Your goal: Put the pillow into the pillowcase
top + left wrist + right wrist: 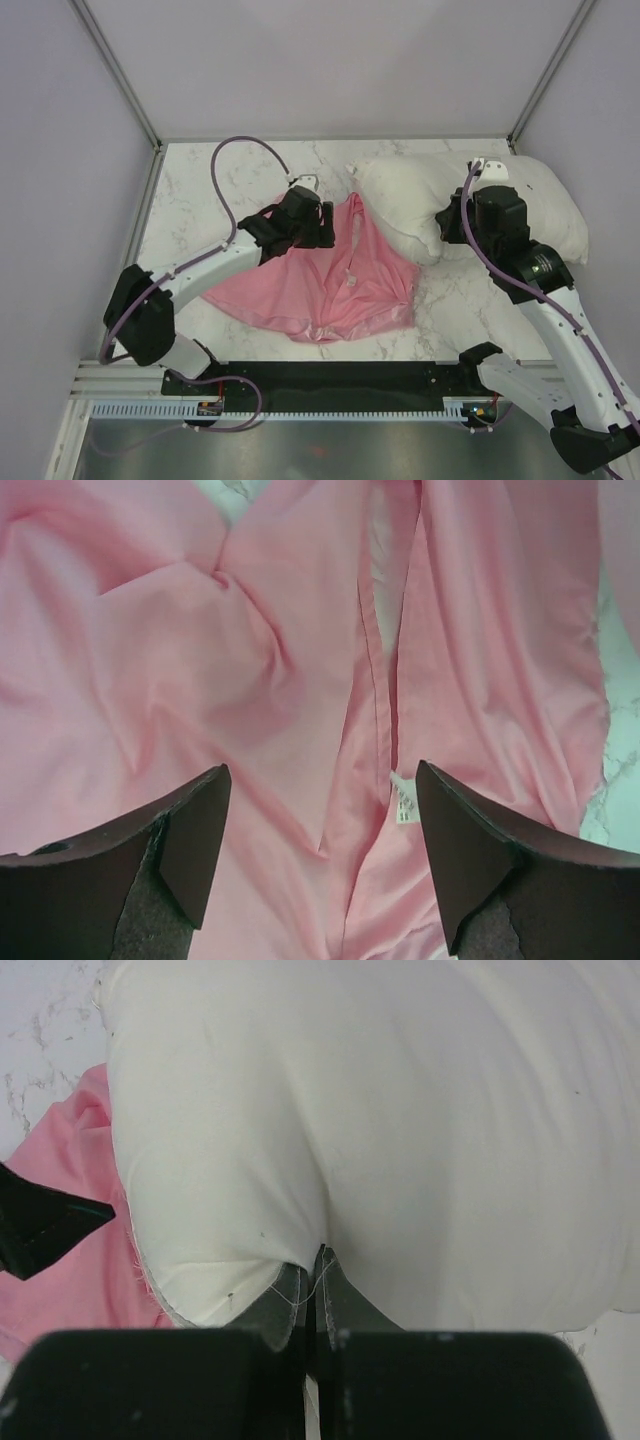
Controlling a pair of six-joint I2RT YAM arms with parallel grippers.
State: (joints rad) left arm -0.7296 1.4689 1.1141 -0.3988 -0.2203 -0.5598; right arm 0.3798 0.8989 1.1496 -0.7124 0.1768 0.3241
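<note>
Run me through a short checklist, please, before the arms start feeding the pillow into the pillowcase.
1. Right tool clamped on the pillow: ok, shut on a fold at its edge.
2. That pinch deep enough to drag with: cannot tell.
3. Left tool holding the pillowcase: not ok, jaws apart above the fabric, gripping nothing.
4. Pillowcase mouth spread wide: not ok, the fabric lies crumpled and only a narrow slit shows.
5. Pillow next to pillowcase: ok, its corner meets the pink fabric.
</note>
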